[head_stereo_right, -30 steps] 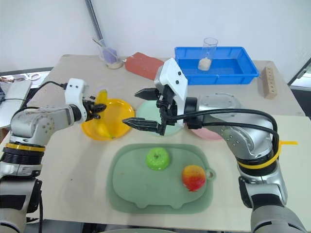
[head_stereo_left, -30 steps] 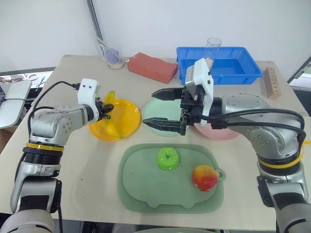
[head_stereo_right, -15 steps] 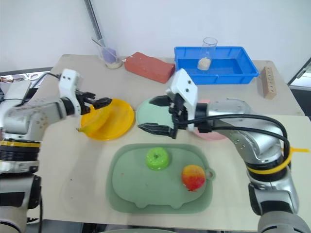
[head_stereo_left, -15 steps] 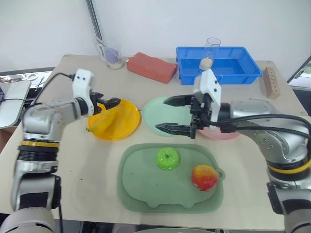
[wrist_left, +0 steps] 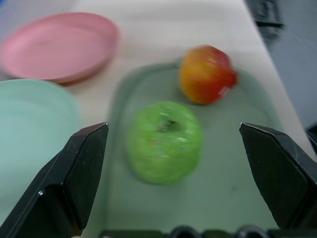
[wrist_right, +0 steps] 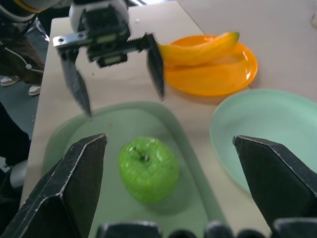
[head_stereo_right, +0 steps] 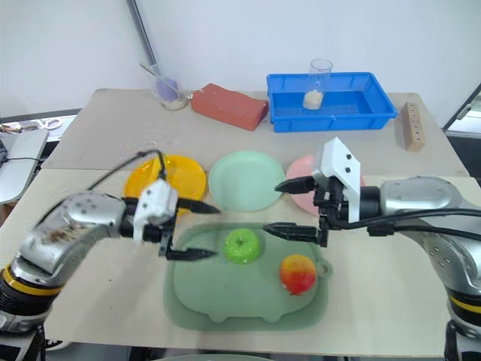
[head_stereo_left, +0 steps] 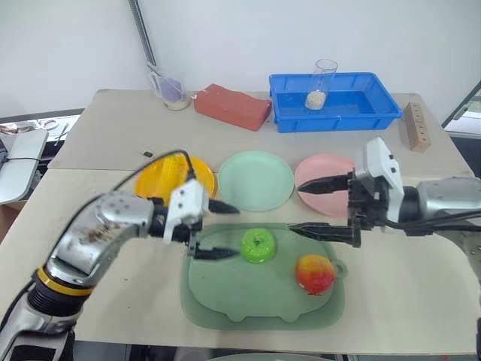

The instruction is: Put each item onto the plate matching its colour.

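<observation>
- 3 round plates sit in a row just beyond the pig-shaped tray (head_stereo_left: 225, 301): the yellow plate (head_stereo_left: 154, 179) past its left end, the mint green plate (head_stereo_left: 255, 180) past its middle, the pink plate (head_stereo_left: 319, 173) past its right end.
- 1 banana (wrist_right: 198, 47) lies on the yellow plate, 1 end reaching over the plate's rim; the plate is partly hidden behind the left arm in the head views.
- 2 fruits rest in the pig-shaped tray: the green apple (head_stereo_left: 259, 245) near the tray's far edge at its middle, the red-and-yellow peach (head_stereo_left: 316, 274) toward its right end, apart from the apple.
- The left gripper (head_stereo_left: 216, 230) hangs over the tray's left part, pointing at the apple from its left, fingers spread wide and empty; in its wrist view the apple sits between the 2 fingertips.
- The right gripper (head_stereo_left: 310, 207) hangs over the tray's far right edge, beside the pink plate, pointing at the apple from its right, fingers spread wide, holding nothing.
- The mint green and pink plates are bare.
</observation>
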Robot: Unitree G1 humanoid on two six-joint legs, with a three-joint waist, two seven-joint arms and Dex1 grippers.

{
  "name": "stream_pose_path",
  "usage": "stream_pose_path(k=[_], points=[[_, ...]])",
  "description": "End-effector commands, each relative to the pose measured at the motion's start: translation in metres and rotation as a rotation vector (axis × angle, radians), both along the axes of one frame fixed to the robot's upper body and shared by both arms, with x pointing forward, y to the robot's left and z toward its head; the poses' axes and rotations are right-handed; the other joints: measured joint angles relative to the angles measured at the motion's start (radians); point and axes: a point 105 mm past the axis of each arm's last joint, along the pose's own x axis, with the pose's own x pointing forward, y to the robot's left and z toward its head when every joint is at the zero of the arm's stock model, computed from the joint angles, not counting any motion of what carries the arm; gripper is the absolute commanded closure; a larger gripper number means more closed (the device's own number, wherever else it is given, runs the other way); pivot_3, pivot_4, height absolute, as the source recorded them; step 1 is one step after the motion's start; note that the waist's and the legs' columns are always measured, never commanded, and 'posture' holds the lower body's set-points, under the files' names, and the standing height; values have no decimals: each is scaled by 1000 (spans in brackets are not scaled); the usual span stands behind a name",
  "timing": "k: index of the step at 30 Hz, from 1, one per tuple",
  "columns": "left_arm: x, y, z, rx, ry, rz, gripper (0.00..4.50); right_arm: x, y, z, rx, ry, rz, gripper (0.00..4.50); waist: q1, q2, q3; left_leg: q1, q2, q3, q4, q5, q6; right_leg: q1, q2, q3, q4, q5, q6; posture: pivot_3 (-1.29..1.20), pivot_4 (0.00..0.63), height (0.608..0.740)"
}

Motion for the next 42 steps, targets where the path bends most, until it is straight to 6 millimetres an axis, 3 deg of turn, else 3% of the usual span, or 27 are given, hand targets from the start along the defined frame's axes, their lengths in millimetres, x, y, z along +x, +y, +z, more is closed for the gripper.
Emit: stream_pose_path(k=[1, 8, 18, 19, 20, 22, 24, 29, 33, 36, 38, 42], points=[[5, -7, -11, 8, -63, -38, 15, -12, -1, 7, -10, -31, -7, 0, 3, -1, 1, 0, 0, 0, 1, 0, 0, -1, 0, 0, 0, 0, 0, 0, 150, 740], [19, -24, -35, 27, -121, -52, 15, -26, -2, -2, -54, -3, -23, 0, 2, -2, 1, -2, 0, 0, 5, -2, 3, -1, 0, -1, -1, 0, 1, 0, 150, 740], [28, -36, -48, 41, -129, -50, 15, -32, 2, -3, -65, -7, -25, 0, 0, 2, -1, -5, 0, -1, 14, -7, 12, 1, 1, -1, 1, -1, 2, 0, 150, 740], [28, -35, -48, 42, -130, -50, 519, -31, 2, -3, -63, -9, -27, 0, 0, 2, -1, -5, 0, -1, 14, -7, 12, 1, 1, -1, 1, -1, 2, 0, 150, 740], [29, -34, -48, 42, -132, -51, 655, -31, 2, -3, -62, -10, -30, 0, 1, 2, -1, -5, 0, -1, 14, -7, 12, 1, 0, -1, 1, -1, 2, 0, 150, 740], [30, -32, -46, 39, -133, -45, 1521, -29, 2, -3, -60, -14, -36, 0, 1, 2, -1, -5, 0, -1, 14, -7, 12, 1, 0, -1, 1, -1, 2, 0, 150, 740], [33, -27, -43, 41, -140, -34, 2107, -27, 1, -2, -56, -19, -42, 0, 0, 2, -1, -5, 0, -1, 14, -7, 12, 1, 0, -1, 1, -1, 2, 0, 150, 740], [45, -11, -25, 22, -150, 4, 2268, -22, 0, 1, -42, -34, -59, 0, -1, 2, -1, -5, 0, -1, 14, -7, 12, 1, 1, -1, 1, -1, 2, 0, 150, 740], [71, 1, 8, -62, -156, 86, 2268, -4, -6, 12, 3, -104, -140, 0, 2, 2, -1, -6, 0, -1, 15, -7, 12, 0, 0, -1, 2, -1, 2, 0, 150, 740], [109, 3, 25, -123, -188, 247, 2268, 22, -3, 23, 52, -188, -242, 0, 3, 2, -1, -6, 0, -2, 17, -7, 12, 0, 0, -2, 2, -1, 3, 0, 150, 740], [128, 0, 27, -132, -213, 327, 2268, 33, 2, 25, 68, -212, -279, 0, 2, 3, -2, -6, 0, -2, 17, -7, 12, 0, 0, -2, 1, -1, 3, 0, 150, 740], [155, -21, 8, -132, -192, 419, 2268, 51, 15, 22, 68, -230, -325, 0, 3, 6, -4, -8, -1, -2, 16, -8, 14, 1, 1, -1, 3, -1, 4, 0, 150, 740]])
